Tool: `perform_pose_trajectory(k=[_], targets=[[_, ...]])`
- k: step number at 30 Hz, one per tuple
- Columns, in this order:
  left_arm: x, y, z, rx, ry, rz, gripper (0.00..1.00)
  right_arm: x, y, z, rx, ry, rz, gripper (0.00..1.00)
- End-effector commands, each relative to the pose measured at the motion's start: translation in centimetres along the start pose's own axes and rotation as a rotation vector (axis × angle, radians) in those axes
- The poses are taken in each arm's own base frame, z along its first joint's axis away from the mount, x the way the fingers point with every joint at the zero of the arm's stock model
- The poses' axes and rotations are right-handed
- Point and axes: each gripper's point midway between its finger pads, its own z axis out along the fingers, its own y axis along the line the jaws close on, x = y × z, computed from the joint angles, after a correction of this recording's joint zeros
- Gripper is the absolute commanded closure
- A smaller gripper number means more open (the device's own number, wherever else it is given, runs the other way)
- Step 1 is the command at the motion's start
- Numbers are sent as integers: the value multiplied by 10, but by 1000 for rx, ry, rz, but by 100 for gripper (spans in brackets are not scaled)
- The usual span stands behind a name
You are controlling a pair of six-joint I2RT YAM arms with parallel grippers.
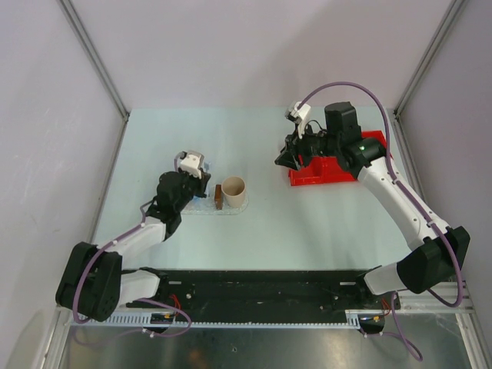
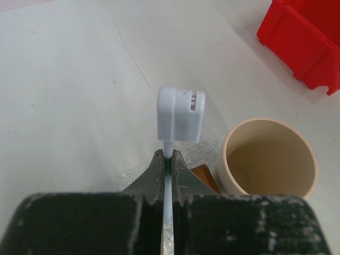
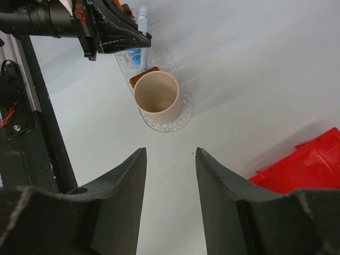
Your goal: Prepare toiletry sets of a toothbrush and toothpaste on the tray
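Holding, L gripper [image 2: 167, 158]: jaws pinched tight on the toothbrush [image 2: 179, 113] stem. Head end sticks out past the tips toward 12 o'clock in left wrist view.
L gripper posn: over the 9 o'clock end of the tray [image 1: 201, 206] in top view, approx 10 o'clock from the cup [image 1: 234, 192].
Toothbrush: pale stick w/ boxy whitish head, near upright in right wrist view. Lower end runs down toward the tray beside the blue tube [image 3: 135, 55]. Contact w/ tray cannot be told.
Brown rectangular block [image 2: 205, 178]: on the tray, right against the cup wall at the cup's 9 o'clock in top view. Partly hidden by the L gripper finger in left wrist view.
Toothpaste, blue tube: on the tray beneath the L gripper. Only a small part shows, in right wrist view.
Tray: clear, bumpy, oval, flat on the table [image 1: 307, 231]. Long axis runs 9 to 3 o'clock in top view.
Cup: beige, upright, mouth up, on the 3 o'clock end of the tray.
R gripper [image 3: 170, 175]: fingers part open, gripping nothing. Sits at the 9 o'clock edge of the red bin [image 1: 330, 171] in top view, well apart from the tray.
Red bin: on the table, approx 2 o'clock from the cup in top view.
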Motion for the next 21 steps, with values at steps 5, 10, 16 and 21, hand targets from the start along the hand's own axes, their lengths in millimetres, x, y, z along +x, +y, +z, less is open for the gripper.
perform_pose_trajectory(k=[5,10,16,21], targets=[[-23,0,6,4,-49,19,100,-6,0,0,-13,-23,-18,53],[-23,0,7,0,-47,20,100,-6,0,-1,-10,-22,-17,53],[-24,0,9,-3,-46,19,99,-5,-1,0,-11,-19,-14,53],[-24,0,9,-3,-44,19,90,-6,-2,0,-7,-23,-16,53]])
